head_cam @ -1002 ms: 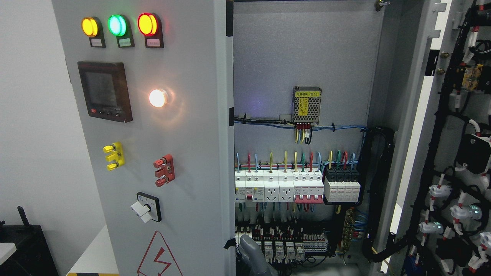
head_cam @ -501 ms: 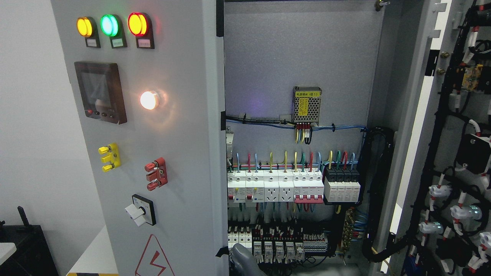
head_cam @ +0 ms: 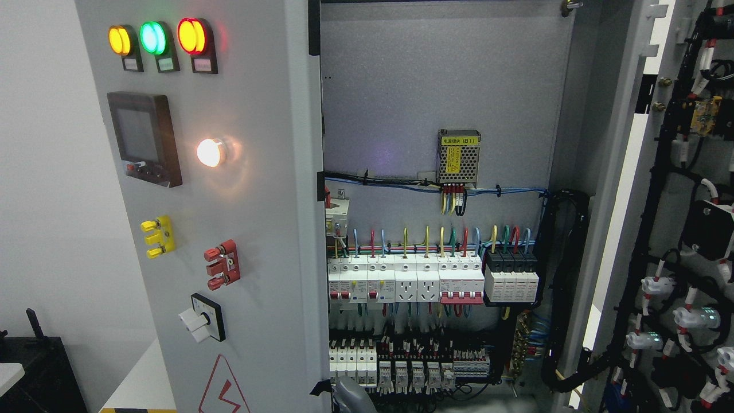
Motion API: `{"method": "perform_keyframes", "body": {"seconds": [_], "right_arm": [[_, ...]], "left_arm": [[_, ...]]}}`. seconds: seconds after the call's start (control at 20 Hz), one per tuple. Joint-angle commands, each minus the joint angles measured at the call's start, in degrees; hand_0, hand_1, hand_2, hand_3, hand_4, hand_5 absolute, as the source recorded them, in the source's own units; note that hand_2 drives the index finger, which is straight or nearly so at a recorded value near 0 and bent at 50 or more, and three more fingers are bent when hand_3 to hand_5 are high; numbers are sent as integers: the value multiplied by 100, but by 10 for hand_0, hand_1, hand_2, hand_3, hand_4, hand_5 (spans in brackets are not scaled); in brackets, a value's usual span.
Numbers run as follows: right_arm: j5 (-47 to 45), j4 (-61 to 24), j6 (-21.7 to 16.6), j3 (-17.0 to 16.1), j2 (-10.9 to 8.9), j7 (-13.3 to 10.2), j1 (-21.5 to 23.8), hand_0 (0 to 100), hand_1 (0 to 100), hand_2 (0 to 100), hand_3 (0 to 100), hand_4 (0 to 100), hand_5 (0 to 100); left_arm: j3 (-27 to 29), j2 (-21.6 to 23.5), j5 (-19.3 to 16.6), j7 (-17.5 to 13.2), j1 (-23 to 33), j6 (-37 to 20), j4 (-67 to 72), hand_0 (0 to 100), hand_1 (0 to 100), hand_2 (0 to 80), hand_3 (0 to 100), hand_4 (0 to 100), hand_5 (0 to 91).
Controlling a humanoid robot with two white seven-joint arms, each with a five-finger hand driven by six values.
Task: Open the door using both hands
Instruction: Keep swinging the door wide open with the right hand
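The grey left cabinet door [head_cam: 258,241] stands partly swung out, its free edge near the picture's middle. It carries yellow, green and red lamps [head_cam: 153,38], a dark display [head_cam: 143,137], a glowing white lamp [head_cam: 209,152] and a rotary switch [head_cam: 202,317]. The right door [head_cam: 682,218] stands wide open, its wired inner side showing. At the bottom edge, just behind the left door's free edge, a rounded grey part of my right arm [head_cam: 351,397] pokes up. Only this bit shows. My left arm is out of view.
Inside the cabinet are a row of white breakers [head_cam: 424,281], a small mesh power supply [head_cam: 459,156] and a thick black cable bundle [head_cam: 565,287]. A black unit [head_cam: 34,367] stands at the lower left by the white wall.
The left door has swung further open, its free edge moving left and uncovering more breakers. The grey arm part has moved left with it and sunk lower.
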Motion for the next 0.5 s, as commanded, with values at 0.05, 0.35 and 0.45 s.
{"method": "perform_keyframes", "body": {"seconds": [0.05, 0.35, 0.45], "right_arm": [[-2, -215, -4, 185, 40, 39, 14, 0, 0, 0, 0, 0, 0], [-2, -259, 5, 405, 102, 48, 32, 0, 0, 0, 0, 0, 0], [-2, -320, 5, 484, 111, 48, 49, 0, 0, 0, 0, 0, 0]], "left_arm": [[-70, 0, 5, 0, 184, -2, -53, 0, 0, 0, 0, 32, 0], [-70, 0, 5, 0, 184, -2, -53, 0, 0, 0, 0, 32, 0], [-70, 0, 5, 0, 184, -2, -53, 0, 0, 0, 0, 32, 0]]}}
